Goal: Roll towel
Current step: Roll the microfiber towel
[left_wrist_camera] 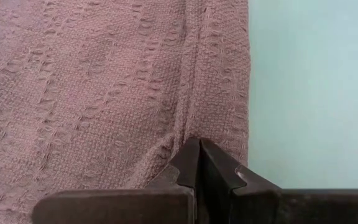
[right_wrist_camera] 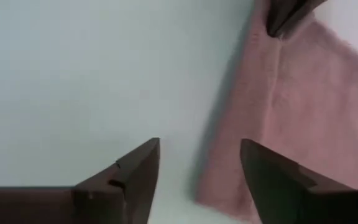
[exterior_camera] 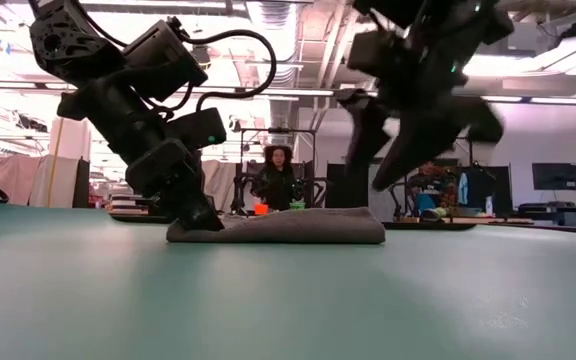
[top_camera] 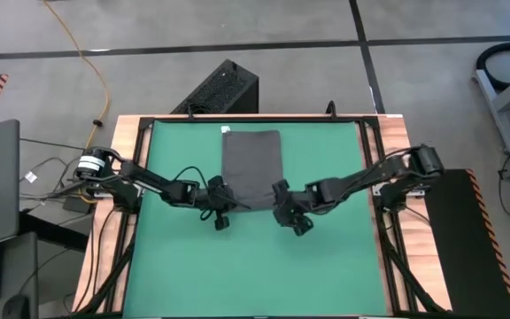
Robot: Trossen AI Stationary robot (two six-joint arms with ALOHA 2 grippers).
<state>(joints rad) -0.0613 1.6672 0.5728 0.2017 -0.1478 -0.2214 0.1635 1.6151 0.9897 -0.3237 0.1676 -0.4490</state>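
Writing cannot be read anywhere; the only label is a small white tag (top_camera: 226,129) at the towel's far left corner, too small to make out. The towel (top_camera: 251,168), a dark charcoal rectangle, lies flat on the green mat (top_camera: 175,266) toward its far side, its long edges running away from the arms and its near edge thickened into a low fold, seen as a soft hump in the low view (exterior_camera: 288,227). Bare mat stretches wide on both sides of the cloth and over the whole near half of the table, bounded by the dark frame rails and the wooden table edge (top_camera: 104,230).

The left gripper (left_wrist_camera: 199,163) sits at the towel's near left corner with its fingers pressed tightly together and their tips touching the cloth close to its side hem; whether any fabric is pinched between them cannot be told. The right gripper (right_wrist_camera: 199,177) hangs above the near right corner, raised clear of the mat, fingers spread apart and holding nothing, the towel's edge lying between and just beyond them
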